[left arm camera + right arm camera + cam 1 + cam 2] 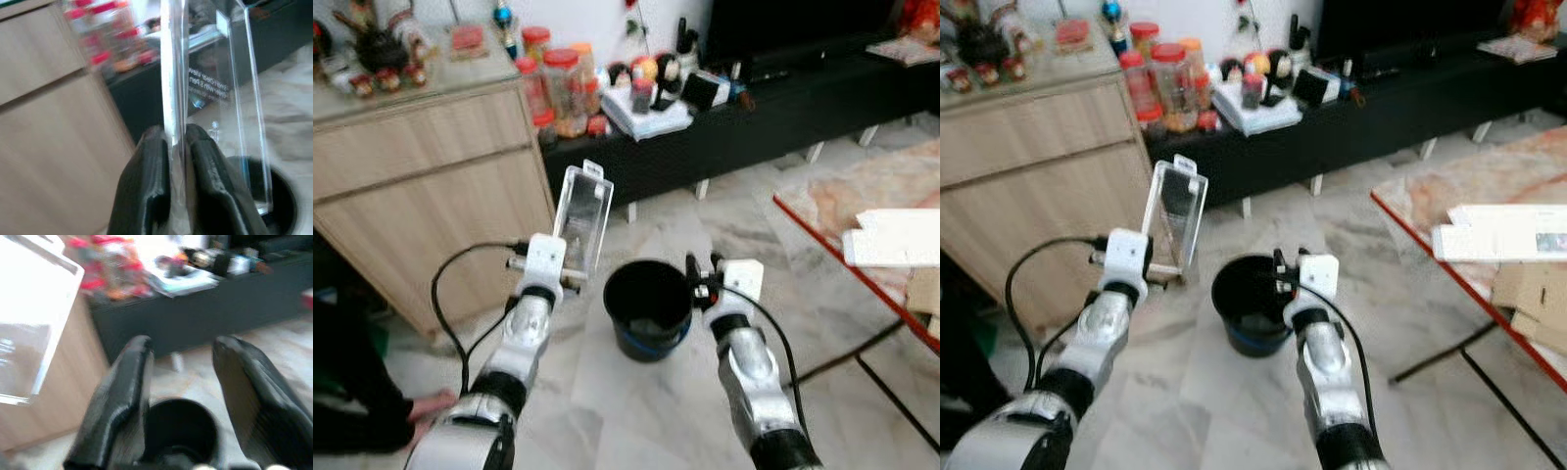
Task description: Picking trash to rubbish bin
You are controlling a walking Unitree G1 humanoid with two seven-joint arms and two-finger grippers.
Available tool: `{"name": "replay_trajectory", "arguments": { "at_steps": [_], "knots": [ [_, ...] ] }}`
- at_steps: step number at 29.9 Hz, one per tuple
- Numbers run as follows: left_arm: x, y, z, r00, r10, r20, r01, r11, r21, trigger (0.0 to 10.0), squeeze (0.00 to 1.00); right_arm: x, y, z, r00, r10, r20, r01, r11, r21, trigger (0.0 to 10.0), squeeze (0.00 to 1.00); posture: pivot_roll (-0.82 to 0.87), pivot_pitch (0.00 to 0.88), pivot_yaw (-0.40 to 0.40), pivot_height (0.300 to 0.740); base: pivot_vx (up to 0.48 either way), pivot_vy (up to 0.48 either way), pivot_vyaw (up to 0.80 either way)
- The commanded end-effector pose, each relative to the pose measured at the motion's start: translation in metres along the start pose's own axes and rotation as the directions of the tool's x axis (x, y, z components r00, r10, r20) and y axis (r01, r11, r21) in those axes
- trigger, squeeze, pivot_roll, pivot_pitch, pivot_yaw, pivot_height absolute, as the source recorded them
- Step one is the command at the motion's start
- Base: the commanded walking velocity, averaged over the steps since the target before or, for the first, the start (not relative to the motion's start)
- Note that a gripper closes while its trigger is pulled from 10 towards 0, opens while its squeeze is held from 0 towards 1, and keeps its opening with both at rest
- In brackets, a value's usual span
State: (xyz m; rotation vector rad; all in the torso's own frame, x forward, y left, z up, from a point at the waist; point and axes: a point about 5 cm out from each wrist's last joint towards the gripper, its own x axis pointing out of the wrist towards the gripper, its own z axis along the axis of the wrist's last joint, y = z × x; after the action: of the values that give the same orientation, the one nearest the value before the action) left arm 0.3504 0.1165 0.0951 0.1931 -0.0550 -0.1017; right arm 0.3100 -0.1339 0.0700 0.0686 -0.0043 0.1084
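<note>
While the black rubbish bin (647,309) stands on the marble floor (636,411), the left gripper (177,147) is clenched on the lower edge of a clear plastic package (579,217), whose thin flat rim runs straight up between the two black fingers (146,186). That package stands upright just to the left of the bin and above its rim (the small print on it is too blurred to read). Over the bin's right edge, the right gripper (181,382) hovers with its fingers spread apart and nothing between them. Beyond the bin sits a dark low cabinet (773,117), left of the bin a wooden sideboard (421,186), and right of it a red-edged table (862,225).
</note>
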Motion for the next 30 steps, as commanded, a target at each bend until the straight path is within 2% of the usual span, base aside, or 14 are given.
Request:
{"name": "replay_trajectory", "arguments": {
  "at_steps": [1, 30],
  "knots": [
    [0.0032, 0.0109, 0.0047, 1.000, 0.024, 0.019, -0.024, 1.000, 0.012, 10.0, 0.00, 0.0033, 0.0053, 0.0049, 1.000, 0.011, 0.021, -0.011, 1.000, 0.011, 10.0, 0.00, 0.14, 0.044, 0.032, 0.740, 0.375, 0.000, 0.00],
    [0.0032, 0.0104, 0.0040, 1.000, 0.022, 0.013, -0.022, 1.000, 0.010, 10.0, 0.00, 0.0044, 0.0107, 0.0035, 0.999, 0.033, 0.015, -0.033, 0.999, 0.010, 10.0, 0.00, 0.14, 0.036, 0.035, 0.740, 0.377, 0.000, 0.00]
  ]
}}
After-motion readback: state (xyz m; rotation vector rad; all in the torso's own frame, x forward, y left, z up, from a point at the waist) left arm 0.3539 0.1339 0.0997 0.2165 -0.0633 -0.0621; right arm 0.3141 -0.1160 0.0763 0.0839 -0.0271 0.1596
